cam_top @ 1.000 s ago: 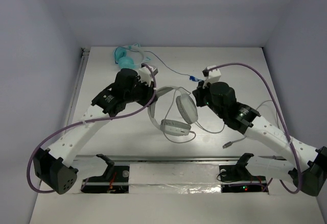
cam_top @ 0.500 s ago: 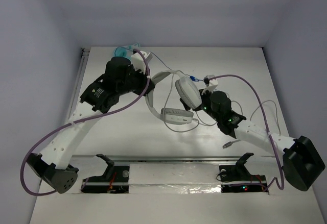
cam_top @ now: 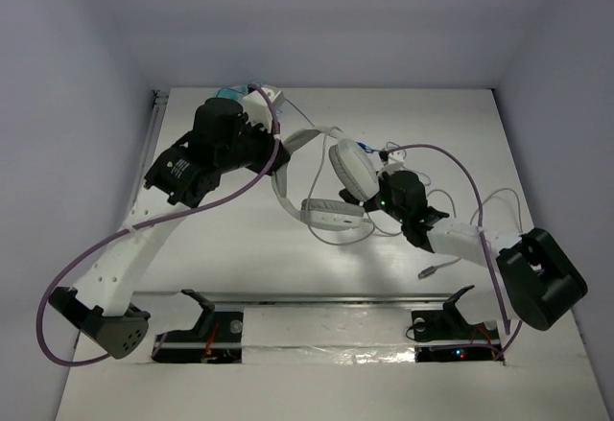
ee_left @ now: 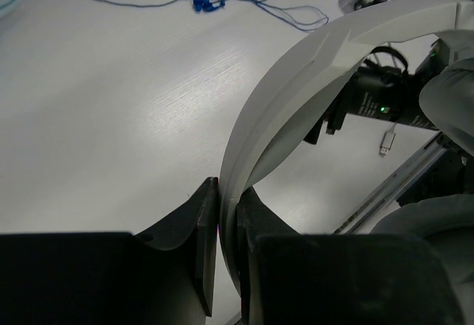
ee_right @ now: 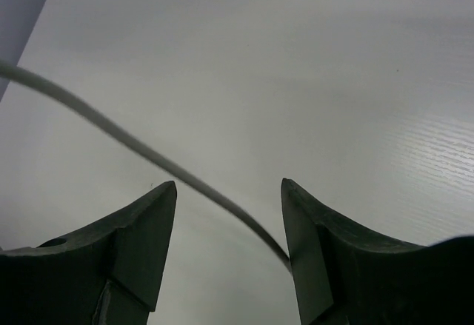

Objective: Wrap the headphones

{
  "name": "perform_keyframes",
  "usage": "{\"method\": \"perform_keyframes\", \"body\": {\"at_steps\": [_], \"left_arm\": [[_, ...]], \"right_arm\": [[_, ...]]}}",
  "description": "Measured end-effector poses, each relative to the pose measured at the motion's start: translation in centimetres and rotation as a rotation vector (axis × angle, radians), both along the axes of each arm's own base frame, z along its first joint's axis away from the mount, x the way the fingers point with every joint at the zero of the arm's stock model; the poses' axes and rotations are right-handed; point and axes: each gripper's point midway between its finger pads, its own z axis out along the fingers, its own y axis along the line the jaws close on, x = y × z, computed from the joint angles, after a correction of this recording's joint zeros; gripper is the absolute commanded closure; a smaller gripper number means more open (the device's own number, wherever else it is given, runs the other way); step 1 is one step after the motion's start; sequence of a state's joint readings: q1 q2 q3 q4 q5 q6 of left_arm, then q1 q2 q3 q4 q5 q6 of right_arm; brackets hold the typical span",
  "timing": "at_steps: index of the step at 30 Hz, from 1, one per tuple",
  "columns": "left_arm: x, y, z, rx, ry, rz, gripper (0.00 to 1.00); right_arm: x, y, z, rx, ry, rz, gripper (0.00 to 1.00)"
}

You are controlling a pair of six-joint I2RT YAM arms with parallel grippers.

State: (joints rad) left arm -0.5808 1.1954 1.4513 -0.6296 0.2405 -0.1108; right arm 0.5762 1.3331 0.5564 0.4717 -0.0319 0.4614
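Note:
The white headphones [cam_top: 347, 172] hang above the table, one ear cup high and the other [cam_top: 331, 215] lower. My left gripper [cam_top: 278, 141] is shut on their wide white headband [ee_left: 311, 66], which is clamped between the black fingers [ee_left: 200, 221]. My right gripper [cam_top: 372, 198] sits just right of the ear cups, open. In the right wrist view the thin grey cable [ee_right: 148, 151] runs slantwise across the gap between the open fingers [ee_right: 148, 221] and touches the right one. The cable's plug end [cam_top: 432, 269] lies on the table near the right arm.
Small teal headphones [cam_top: 228, 95] lie at the back left, mostly hidden by the left arm. Their thin blue-plug cable [cam_top: 363, 146] trails across the table behind the white headphones. A metal rail [cam_top: 317, 298] runs along the near edge.
The right gripper has opened and come down towards the table. The left gripper has carried the headband up.

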Motion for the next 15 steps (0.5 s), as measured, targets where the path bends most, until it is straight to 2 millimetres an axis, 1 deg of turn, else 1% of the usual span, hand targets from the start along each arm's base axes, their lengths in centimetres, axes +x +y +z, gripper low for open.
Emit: {"method": "perform_keyframes", "body": {"at_steps": [2, 6, 10, 14, 15], "left_arm": [[0.2, -0.1, 1.1, -0.012, -0.02, 0.002, 1.0], [0.2, -0.2, 3.5, -0.047, -0.064, -0.001, 1.0], [-0.1, -0.4, 5.2, -0.078, -0.087, -0.014, 1.0], [-0.3, -0.6, 6.6, -0.103, -0.1, -0.025, 1.0], [-0.3, -0.7, 6.9, -0.11, -0.103, -0.024, 1.0]], "right_arm": [[-0.1, 0.2, -0.8, 0.002, 0.024, 0.007, 0.38], [0.1, 0.9, -0.5, 0.04, 0.016, 0.019, 0.4], [0.1, 1.5, -1.2, 0.058, 0.032, 0.039, 0.41], [-0.3, 1.6, -1.7, 0.073, 0.044, 0.048, 0.6], [-0.4, 1.6, -1.7, 0.077, 0.044, 0.051, 0.62]]}}
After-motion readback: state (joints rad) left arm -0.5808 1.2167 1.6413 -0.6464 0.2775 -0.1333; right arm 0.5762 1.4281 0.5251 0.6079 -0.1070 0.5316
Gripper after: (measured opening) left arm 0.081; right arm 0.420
